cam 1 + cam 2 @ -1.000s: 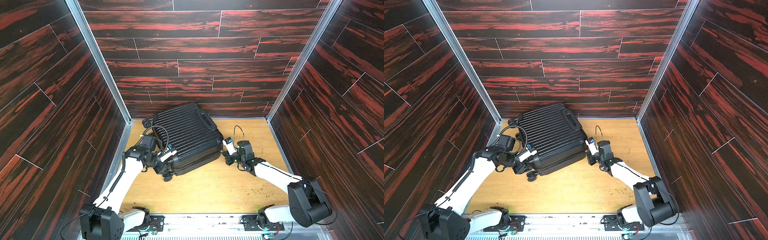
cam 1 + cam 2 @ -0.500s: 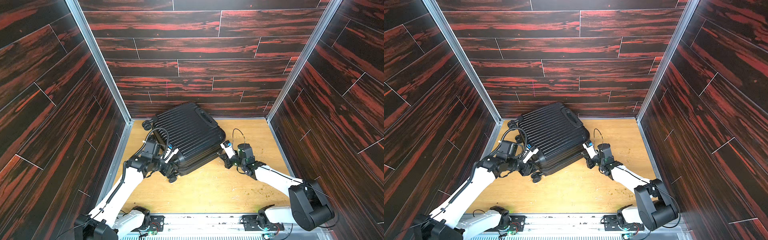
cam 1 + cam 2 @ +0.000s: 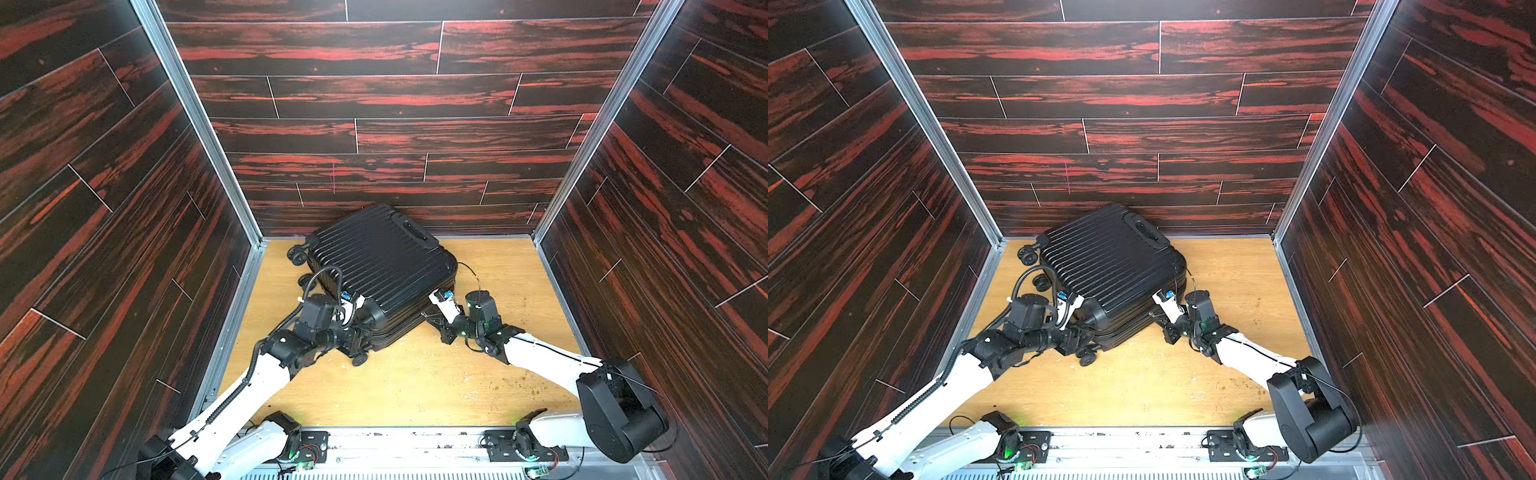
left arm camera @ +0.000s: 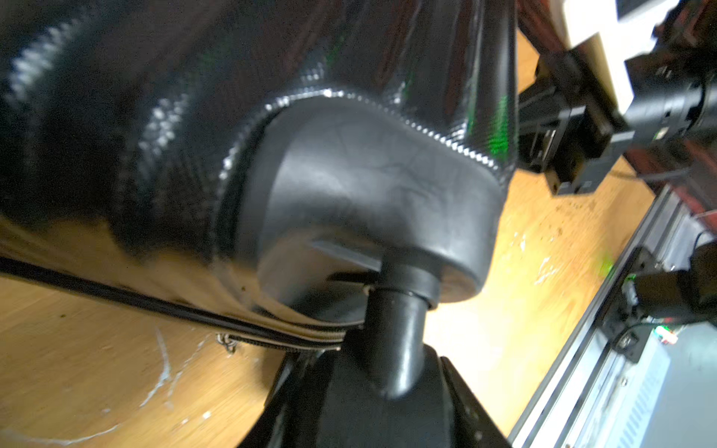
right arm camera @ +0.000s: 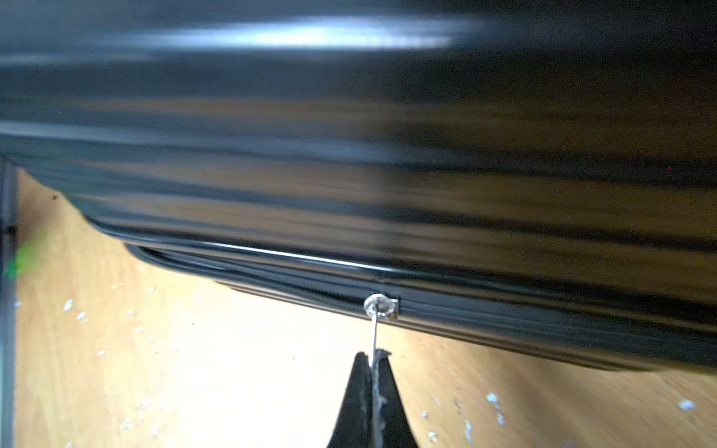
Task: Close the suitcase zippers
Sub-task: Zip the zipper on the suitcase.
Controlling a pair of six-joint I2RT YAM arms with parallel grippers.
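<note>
Right wrist view: noted right gripper (image 5: 373,358) pinched fully shut on thin silvery pull tab (image 5: 374,336) of zippers (image 5: 504,315), along near side seam; suitcase (image 3: 374,266) lying flat on table (image 3: 415,386), toward back-left corner; left gripper (image 3: 353,334) clamped half-wide on caster (image 4: 392,333) at near corner, apparently bracing. Expect tab slip if pulled off-line from track; expect case swivel if caster hold loosens; watch for jamming at corner bend.

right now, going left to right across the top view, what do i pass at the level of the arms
left wall → left arm → suitcase → right arm → right wall
</note>
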